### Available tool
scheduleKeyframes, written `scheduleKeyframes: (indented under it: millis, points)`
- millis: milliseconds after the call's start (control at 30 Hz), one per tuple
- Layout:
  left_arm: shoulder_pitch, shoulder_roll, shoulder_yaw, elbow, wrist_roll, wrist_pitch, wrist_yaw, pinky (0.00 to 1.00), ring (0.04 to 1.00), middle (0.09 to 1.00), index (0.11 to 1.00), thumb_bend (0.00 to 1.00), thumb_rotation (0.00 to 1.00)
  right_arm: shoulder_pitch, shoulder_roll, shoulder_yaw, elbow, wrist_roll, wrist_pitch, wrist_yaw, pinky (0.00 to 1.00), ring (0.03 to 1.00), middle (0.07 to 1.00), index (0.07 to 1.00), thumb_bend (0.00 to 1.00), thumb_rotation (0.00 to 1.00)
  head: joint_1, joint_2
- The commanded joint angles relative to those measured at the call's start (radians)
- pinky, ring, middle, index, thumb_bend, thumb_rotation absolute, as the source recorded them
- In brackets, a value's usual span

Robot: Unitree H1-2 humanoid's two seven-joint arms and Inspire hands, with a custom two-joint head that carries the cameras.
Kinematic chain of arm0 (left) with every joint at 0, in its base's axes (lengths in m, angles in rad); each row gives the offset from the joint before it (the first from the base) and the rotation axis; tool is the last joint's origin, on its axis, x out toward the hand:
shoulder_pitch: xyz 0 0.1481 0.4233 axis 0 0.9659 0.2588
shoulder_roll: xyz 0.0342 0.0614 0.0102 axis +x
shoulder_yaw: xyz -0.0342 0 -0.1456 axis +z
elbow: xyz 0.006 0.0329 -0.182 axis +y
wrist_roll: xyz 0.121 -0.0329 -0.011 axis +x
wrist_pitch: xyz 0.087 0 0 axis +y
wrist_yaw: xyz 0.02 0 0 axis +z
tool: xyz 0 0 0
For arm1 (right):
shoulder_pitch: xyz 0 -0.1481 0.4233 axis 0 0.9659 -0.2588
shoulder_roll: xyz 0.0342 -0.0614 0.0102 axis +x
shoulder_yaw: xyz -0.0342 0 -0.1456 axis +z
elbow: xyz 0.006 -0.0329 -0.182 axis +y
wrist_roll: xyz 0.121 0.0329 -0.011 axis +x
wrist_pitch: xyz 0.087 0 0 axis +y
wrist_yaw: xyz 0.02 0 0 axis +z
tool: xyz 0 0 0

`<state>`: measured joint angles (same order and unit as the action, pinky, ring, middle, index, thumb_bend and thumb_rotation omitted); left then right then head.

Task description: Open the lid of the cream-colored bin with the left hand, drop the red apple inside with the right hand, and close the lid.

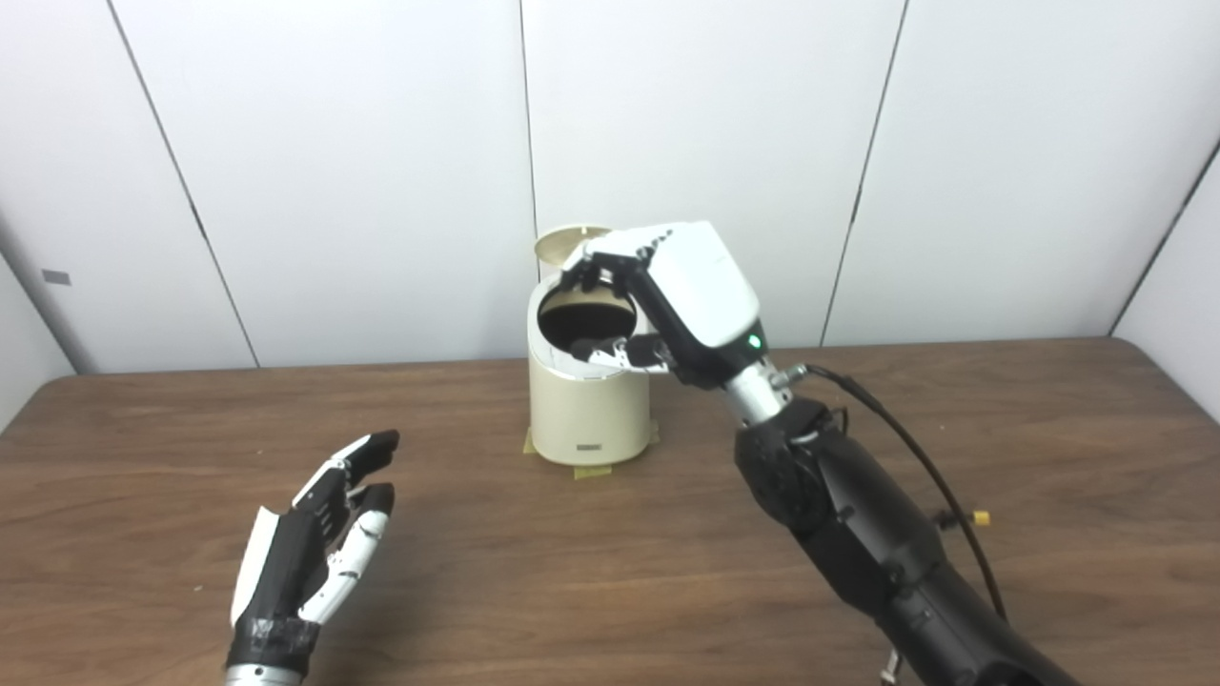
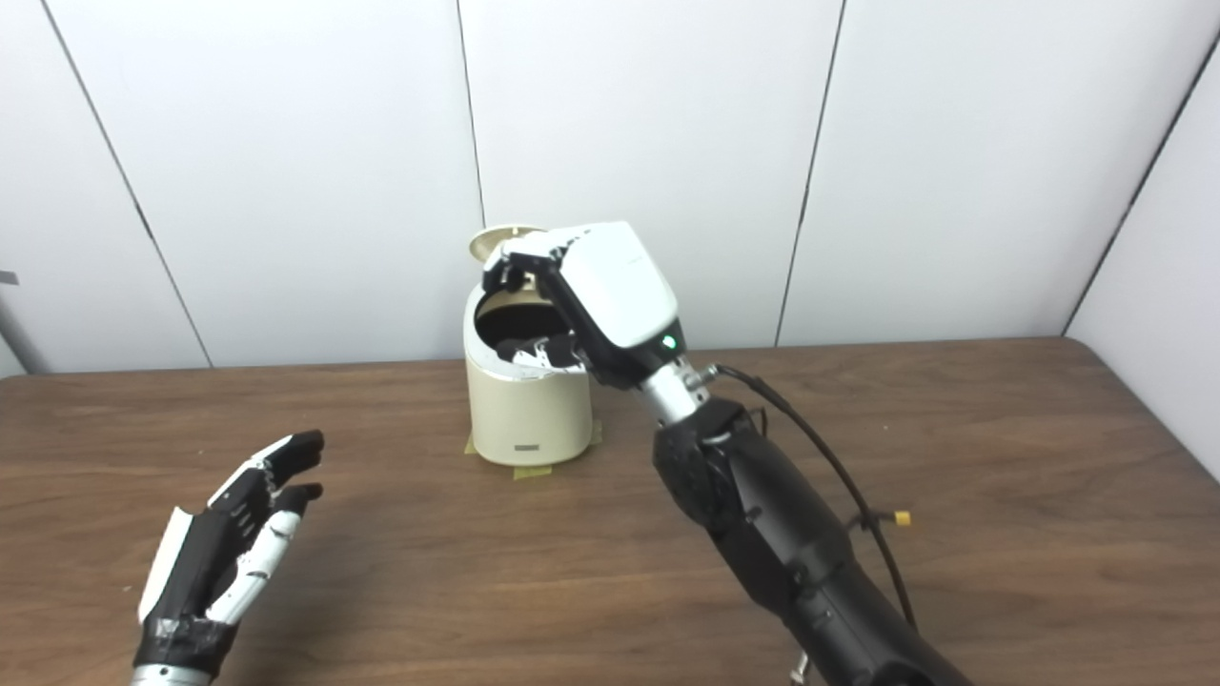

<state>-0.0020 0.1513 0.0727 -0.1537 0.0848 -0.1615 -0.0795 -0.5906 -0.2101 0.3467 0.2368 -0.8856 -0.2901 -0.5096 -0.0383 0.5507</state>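
The cream-colored bin (image 1: 586, 410) stands at the back middle of the wooden table (image 1: 534, 572). Its lid (image 1: 562, 240) is tipped up at the rear and the dark opening shows. My right hand (image 1: 686, 286) hovers right over the opening, fingers and thumb apart, with nothing visible between them. No red apple shows in either view. My left hand (image 1: 319, 534) is open and empty, low over the table at the front left, well away from the bin. In the right eye view the bin (image 2: 529, 410) and my right hand (image 2: 610, 281) stand the same way.
Yellow tape (image 1: 591, 470) marks the bin's base. A black cable (image 1: 905, 438) loops off my right forearm. A white panel wall (image 1: 381, 171) stands close behind the bin.
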Motion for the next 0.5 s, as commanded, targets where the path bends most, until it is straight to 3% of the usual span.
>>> scheduleKeyframes:
  millis: [0, 100, 167, 200, 267, 367, 467]
  points:
    - [-0.04, 0.004, -0.003, -0.047, 0.013, 0.005, 0.013, 0.77, 0.868, 0.863, 0.823, 0.45, 0.65, 0.014, -0.042, -0.039, -0.083, 0.059, -0.029, 0.031, 0.27, 0.324, 0.45, 0.505, 0.53, 0.0, -0.001, 0.001]
    - [-0.062, 0.01, -0.005, -0.058, 0.043, 0.01, 0.019, 0.75, 0.855, 0.859, 0.825, 0.43, 0.64, 0.111, -0.07, -0.093, -0.227, 0.234, 0.032, 0.206, 0.36, 0.461, 0.478, 0.505, 0.52, 0.0, -0.002, -0.005]
    - [-0.084, 0.011, -0.006, -0.072, 0.043, 0.037, 0.014, 0.77, 0.864, 0.865, 0.834, 0.42, 0.64, 0.165, -0.076, -0.13, -0.296, 0.321, 0.084, 0.295, 0.45, 0.583, 0.641, 0.498, 0.5, 0.12, 0.008, -0.005]
    - [-0.092, 0.01, -0.007, -0.077, 0.046, 0.049, 0.014, 0.79, 0.87, 0.865, 0.834, 0.41, 0.63, 0.181, -0.076, -0.145, -0.314, 0.342, 0.095, 0.318, 0.5, 0.633, 0.702, 0.644, 0.41, 0.3, 0.008, -0.005]
    - [-0.13, 0.005, -0.016, -0.106, 0.098, 0.127, 0.019, 0.81, 0.875, 0.865, 0.835, 0.4, 0.63, 0.23, -0.077, -0.174, -0.335, 0.404, 0.102, 0.354, 0.56, 0.707, 0.791, 0.798, 0.34, 0.56, 0.004, -0.006]
    - [-0.194, 0.012, -0.041, -0.123, 0.164, 0.201, 0.012, 0.84, 0.895, 0.882, 0.854, 0.4, 0.67, 0.295, -0.071, -0.203, -0.353, 0.468, 0.099, 0.39, 0.72, 0.847, 0.89, 0.9, 0.34, 0.81, 0.003, -0.006]
    - [-0.272, 0.014, -0.065, -0.133, 0.207, 0.259, 0.003, 0.9, 0.936, 0.914, 0.88, 0.48, 0.72, 0.364, -0.066, -0.225, -0.36, 0.555, 0.077, 0.426, 0.88, 0.94, 0.955, 0.959, 0.38, 0.98, 0.008, -0.004]
